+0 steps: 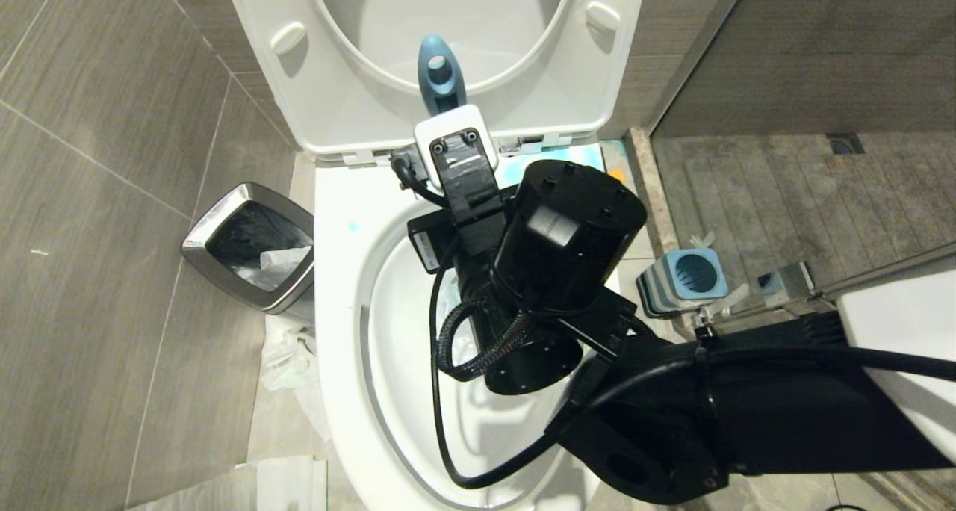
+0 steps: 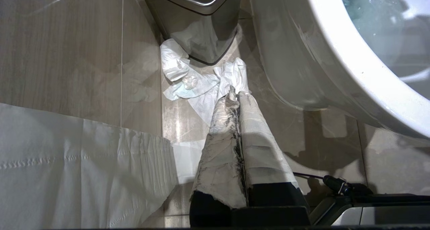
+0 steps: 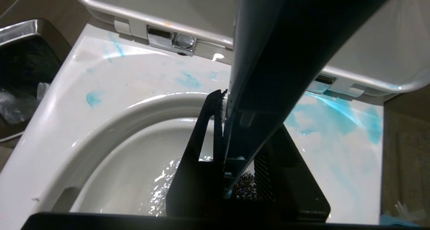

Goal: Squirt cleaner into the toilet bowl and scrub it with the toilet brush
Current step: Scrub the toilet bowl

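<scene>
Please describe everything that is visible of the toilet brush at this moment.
The toilet brush has a long blue-grey plastic handle with an oval hanging hole at its top end. In the head view that end rises in front of the raised seat. The right gripper is shut on the handle above the bowl. The handle slants down into the bowl, where dark bristles show near the rippled water. The head is mostly hidden.

Your right end effector [image 3: 223,129] clamped on the toilet brush handle [image 3: 268,65], bristles [image 3: 245,186] above the toilet bowl [image 3: 111,129] water, blue cleaner [image 3: 336,112] smeared behind the bowl
</scene>
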`<state>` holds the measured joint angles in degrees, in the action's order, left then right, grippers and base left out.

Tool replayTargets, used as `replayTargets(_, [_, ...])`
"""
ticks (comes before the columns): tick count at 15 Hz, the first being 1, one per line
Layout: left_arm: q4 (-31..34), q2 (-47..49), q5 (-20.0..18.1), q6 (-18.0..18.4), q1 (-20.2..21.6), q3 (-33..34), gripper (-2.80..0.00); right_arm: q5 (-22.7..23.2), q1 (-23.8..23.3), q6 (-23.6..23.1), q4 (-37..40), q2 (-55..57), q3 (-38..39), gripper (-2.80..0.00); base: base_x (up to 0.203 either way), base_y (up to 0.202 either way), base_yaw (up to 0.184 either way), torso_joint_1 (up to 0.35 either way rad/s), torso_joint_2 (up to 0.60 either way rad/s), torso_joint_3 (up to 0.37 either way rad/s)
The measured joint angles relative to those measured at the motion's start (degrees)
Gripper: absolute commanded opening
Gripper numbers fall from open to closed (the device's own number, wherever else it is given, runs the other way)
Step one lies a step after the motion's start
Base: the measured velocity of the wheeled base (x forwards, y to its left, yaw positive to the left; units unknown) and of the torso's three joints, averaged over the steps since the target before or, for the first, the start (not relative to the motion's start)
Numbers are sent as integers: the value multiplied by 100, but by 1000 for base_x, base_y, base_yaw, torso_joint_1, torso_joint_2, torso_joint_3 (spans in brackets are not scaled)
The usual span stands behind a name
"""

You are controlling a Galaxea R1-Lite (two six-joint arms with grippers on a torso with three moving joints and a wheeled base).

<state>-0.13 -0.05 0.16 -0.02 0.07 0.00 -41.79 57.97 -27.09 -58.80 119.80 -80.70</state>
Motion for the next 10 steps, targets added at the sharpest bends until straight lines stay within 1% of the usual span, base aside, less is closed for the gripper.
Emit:
replayTargets(6, [0, 0, -2, 2, 0, 0, -280, -5, 18, -118, -112, 881, -1267, -280, 0, 0, 0, 0, 0, 0])
replayTargets(10, [-2, 0, 1, 2, 0, 0, -280, -43, 376, -111, -104, 1151, -1436, -280, 0, 0, 0, 0, 0, 0])
